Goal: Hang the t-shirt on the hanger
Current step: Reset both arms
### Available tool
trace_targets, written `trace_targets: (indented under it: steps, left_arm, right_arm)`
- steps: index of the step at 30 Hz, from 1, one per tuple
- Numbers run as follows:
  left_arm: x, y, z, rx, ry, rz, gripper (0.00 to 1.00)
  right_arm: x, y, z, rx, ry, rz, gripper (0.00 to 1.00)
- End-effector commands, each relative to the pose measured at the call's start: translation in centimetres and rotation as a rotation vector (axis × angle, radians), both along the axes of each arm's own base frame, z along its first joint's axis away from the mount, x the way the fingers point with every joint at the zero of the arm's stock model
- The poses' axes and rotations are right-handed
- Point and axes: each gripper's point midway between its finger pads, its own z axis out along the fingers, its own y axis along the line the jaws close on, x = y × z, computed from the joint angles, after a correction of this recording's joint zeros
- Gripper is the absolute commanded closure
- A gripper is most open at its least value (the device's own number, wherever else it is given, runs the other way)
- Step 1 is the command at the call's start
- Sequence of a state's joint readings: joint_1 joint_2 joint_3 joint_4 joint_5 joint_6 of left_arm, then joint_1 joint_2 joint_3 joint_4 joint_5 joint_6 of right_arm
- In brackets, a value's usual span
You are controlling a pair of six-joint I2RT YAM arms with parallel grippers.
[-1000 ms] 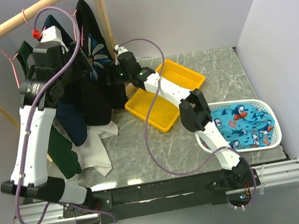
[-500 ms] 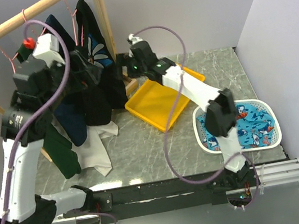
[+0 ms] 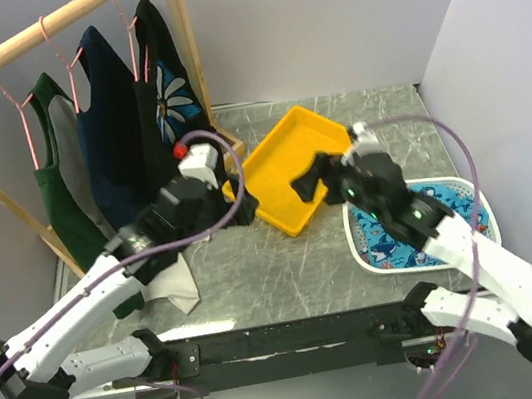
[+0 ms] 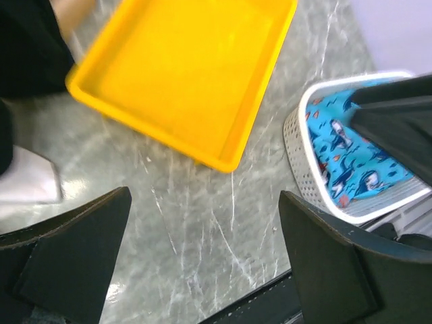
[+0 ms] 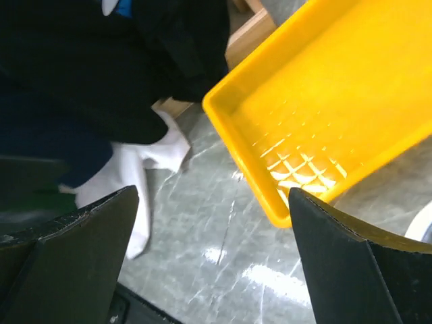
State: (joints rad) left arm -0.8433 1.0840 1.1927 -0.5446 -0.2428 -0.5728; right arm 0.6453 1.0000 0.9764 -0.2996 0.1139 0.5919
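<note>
Hanging on pink hanger (image 3: pixel 130 39), black daisy-print t-shirt (image 3: pixel 166 102); left gripper (image 4: pixel 204 226), right gripper (image 5: pixel 212 202) apart.

Grey-green marbled table (image 3: pixel 256 262) carries a yellow tray (image 3: pixel 292 170), set askew at centre-back, a white lattice basket (image 4: pixel 300 158) just beside the tray at the right, the wooden rack foot (image 3: pixel 235 150) at back-left, and a white cloth end (image 3: pixel 173 283) lying front-left.
</note>
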Motion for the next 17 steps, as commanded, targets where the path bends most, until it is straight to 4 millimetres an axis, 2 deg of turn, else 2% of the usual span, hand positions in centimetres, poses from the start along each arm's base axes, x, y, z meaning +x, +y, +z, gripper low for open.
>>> trace_targets:
  steps: [1,2,3,5,6,8,11,17]
  left_arm:
    - [-0.4,-2.7,-1.1,-0.121,-0.034,0.012,0.04]
    - [-0.7,-2.9,-3.4,-0.095,-0.006,0.014,0.04]
    - [-1.1,-3.3,-4.4,-0.086,0.004,0.01,0.04]
    - [-1.8,-4.0,-5.6,-0.091,0.008,0.001,0.04]
    - [-2.1,-3.8,-7.0,-0.073,0.018,0.004,0.04]
    - [-2.7,-3.5,-8.0,-0.072,0.025,0.006,0.04]
    - [-2.8,-2.9,-8.6,-0.061,0.026,0.013,0.04]
    - [-3.0,-2.8,-7.7,-0.103,-0.013,-0.001,0.04]
  right_arm:
    - [-2.6,-2.6,-1.8,0.086,-0.009,-0.065,0.0]
    - [-3.2,-3.2,-3.0,0.082,0.007,-0.076,0.0]
    - [-3.9,-3.7,-2.6,0.101,-0.013,-0.074,0.0]
    - [-4.5,-4.4,-3.6,0.077,-0.005,-0.085,0.0]
    - [-4.8,-5.0,-4.1,0.059,0.006,-0.096,0.0]
    - [-5.0,-5.6,-4.6,0.034,0.013,-0.111,0.0]
    - [-5.5,-5.9,-5.1,0.028,0.011,-0.106,0.0]
    - [-5.4,-6.1,-4.8,0.01,-0.017,-0.104,0.0]
